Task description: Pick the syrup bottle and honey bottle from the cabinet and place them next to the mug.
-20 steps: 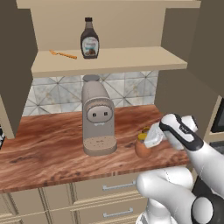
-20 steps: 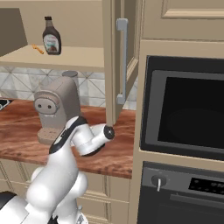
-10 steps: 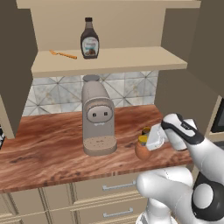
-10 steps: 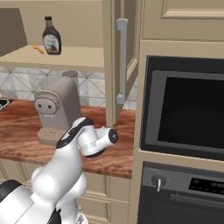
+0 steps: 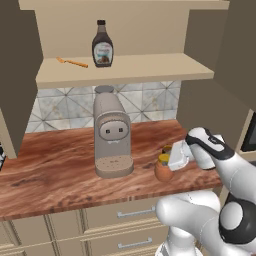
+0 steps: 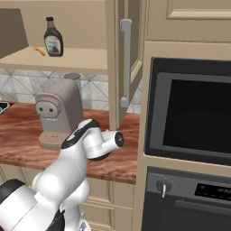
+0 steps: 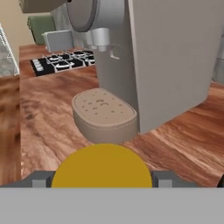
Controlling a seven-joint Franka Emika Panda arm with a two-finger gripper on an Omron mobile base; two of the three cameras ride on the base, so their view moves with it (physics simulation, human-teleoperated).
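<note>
The honey bottle (image 5: 163,170) stands on the wooden bench (image 5: 60,170), at about 3 o'clock from the coffee machine (image 5: 112,135) and near the bench's front edge. The tool (image 5: 172,157) is at the bottle's top, its white body leaning over the lid from the right. In the hand view the yellow lid (image 7: 103,168) sits between the two dark finger tips (image 7: 39,179), one on each side, so the tool looks pinched on the bottle, though the contact itself is cut off by the lower edge.

The syrup bottle (image 5: 102,45) stands upright on the shelf of the cabinet (image 5: 125,70), at 12 o'clock above the coffee machine. A thin orange stick (image 5: 72,62) lies on the same shelf at 9 o'clock from it. The cabinet's brown doors (image 5: 17,75) hang open on both sides.

A small dark thing with a tan top shows just behind the honey bottle at about 1 o'clock, mostly hidden by the tool; it may be the mug (image 5: 166,149), but that is hard to tell.

The coffee machine is the nearest obstacle, its round drip tray (image 7: 104,111) close ahead of the lid in the hand view. A stove top (image 7: 61,59) lies far along the bench beyond it. In the right base view an open cabinet door with a grey handle (image 6: 125,63) hangs beside the arm, and a wall oven (image 6: 189,113) closes off the right. Open bench lies at 9 o'clock of the coffee machine.
</note>
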